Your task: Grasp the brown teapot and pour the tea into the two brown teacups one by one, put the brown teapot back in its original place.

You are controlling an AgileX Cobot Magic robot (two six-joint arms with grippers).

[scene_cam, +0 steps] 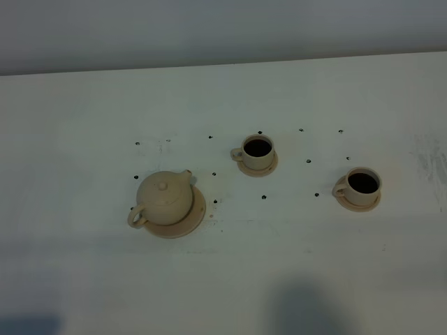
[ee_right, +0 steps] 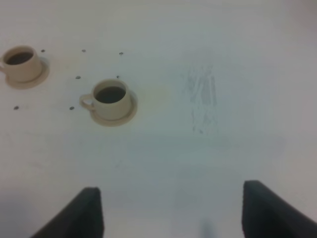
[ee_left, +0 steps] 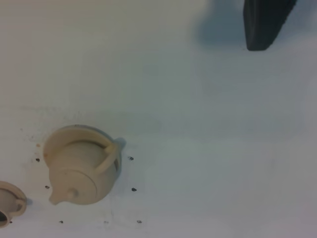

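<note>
The right gripper point(ee_right: 171, 208) stands open with its two dark fingers point(ee_right: 86, 210) wide apart, and nothing is between them. It hangs over bare table point(scene_cam: 279, 265), and the near cup point(ee_right: 111, 99) lies well ahead of it, the far cup point(ee_right: 21, 63) beyond that. Of the left gripper only one dark finger point(ee_left: 265, 22) shows at the edge of the left wrist view, so I cannot tell if it is open or closed; it holds nothing that I can see.

The teapot point(scene_cam: 165, 198) sits upright on its round disc point(scene_cam: 198, 213), well apart from both grippers, with its loop handle turned to the near left side, which I judge is free to take. Its spout points toward the cups. Each cup stands on its own small saucer, apart from the other, so each one can be poured into separately. Both cups look dark inside, perhaps already full.
</note>
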